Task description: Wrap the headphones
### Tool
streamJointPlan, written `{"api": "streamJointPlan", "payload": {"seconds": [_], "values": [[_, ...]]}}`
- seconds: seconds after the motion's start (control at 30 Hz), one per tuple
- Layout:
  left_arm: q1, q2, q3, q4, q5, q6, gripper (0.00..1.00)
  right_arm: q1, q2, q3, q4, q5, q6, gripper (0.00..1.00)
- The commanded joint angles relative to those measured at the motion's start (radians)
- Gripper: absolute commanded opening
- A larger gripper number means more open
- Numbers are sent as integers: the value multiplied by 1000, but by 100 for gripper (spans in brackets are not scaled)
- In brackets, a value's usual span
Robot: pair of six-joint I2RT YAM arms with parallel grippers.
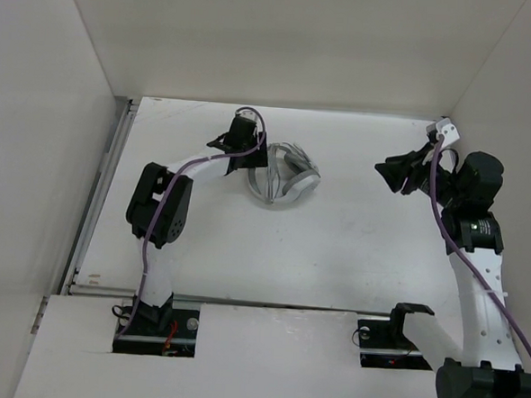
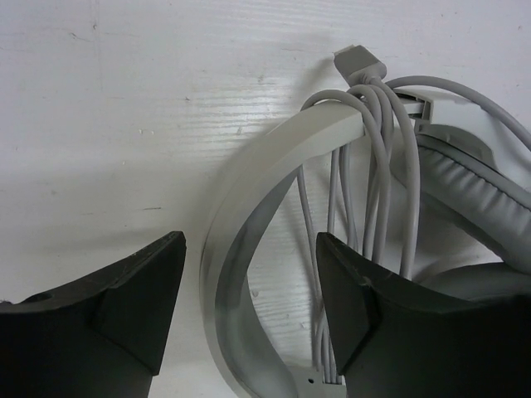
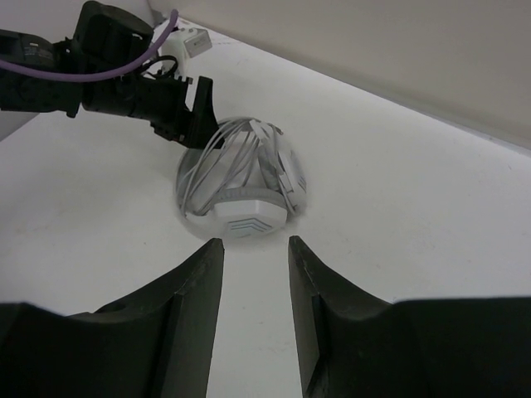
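The smooth light grey headphones [image 1: 285, 180] lie far-centre on the matte white table [image 1: 353, 249], thin cable [image 2: 377, 141] coiled over the flat curved headband [image 2: 249, 166], which the left gripper [image 2: 249, 249] straddles with parted jaws, while the right gripper [image 3: 255, 249] gapes empty at far right.

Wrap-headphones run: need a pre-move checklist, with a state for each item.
1. Cable wound on band: ok. Several loops of the cable pass over the headband.
2. Plug secured: cannot tell. The plug lies by the band, but no view shows whether it is tucked in.
3. Left fingers released: ok. They stand apart with the headband between them. Whether one touches the cable, cannot tell.
4. Right fingers free: ok. They are apart, hold nothing and are well away from the headphones.
5. Headphones resting on the table: ok.
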Motion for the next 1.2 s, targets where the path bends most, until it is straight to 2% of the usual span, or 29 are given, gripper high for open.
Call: {"api": "streamJointPlan", "payload": {"seconds": [0.0, 0.13, 0.27, 0.33, 0.43, 0.53, 0.57, 0.6, 0.63, 0.67, 0.7, 0.8, 0.87, 1.07, 1.17], "values": [[19, -120, -21, -3, 10, -5, 62, -9, -20, -13, 37, -19, 16, 43], [8, -268, -32, -99, 30, 9, 63, -22, -40, -39, 39, -19, 18, 44], [-28, -481, -38, -153, 45, 47, 64, -52, -70, -81, 37, 9, 16, 46], [-44, -628, -55, -147, 82, 143, 67, -89, -84, -93, 22, 107, 24, 46], [-33, -742, -75, -176, 83, 245, 70, -149, -100, -81, -13, 228, 16, 45], [100, -828, -93, -289, 80, 262, 75, -227, -100, -31, -111, 316, -4, 46], [163, -842, -100, -326, 86, 270, 77, -251, -100, -17, -142, 326, -4, 49], [232, -855, -113, -356, 95, 285, 81, -279, -106, -6, -175, 322, -5, 57], [295, -866, -132, -376, 115, 314, 87, -298, -112, -4, -191, 307, -11, 100], [351, -878, -152, -391, 140, 351, 96, -330, -121, -1, -218, 263, -22, 100], [397, -889, -171, -405, 160, 386, 100, -359, -130, 0, -238, 248, -24, 100], [528, -935, -228, -429, 157, 443, 100, -443, -149, 8, -282, 283, -27, 100], [592, -957, -254, -440, 143, 475, 100, -479, -117, 49, -396, 359, -47, 100], [752, -992, -285, -483, 163, 531, 100, -512, -18, 233, -725, 400, -65, 100], [804, -1001, -308, -473, 184, 537, 100, -548, -38, 263, -742, 408, -85, 100]]}}
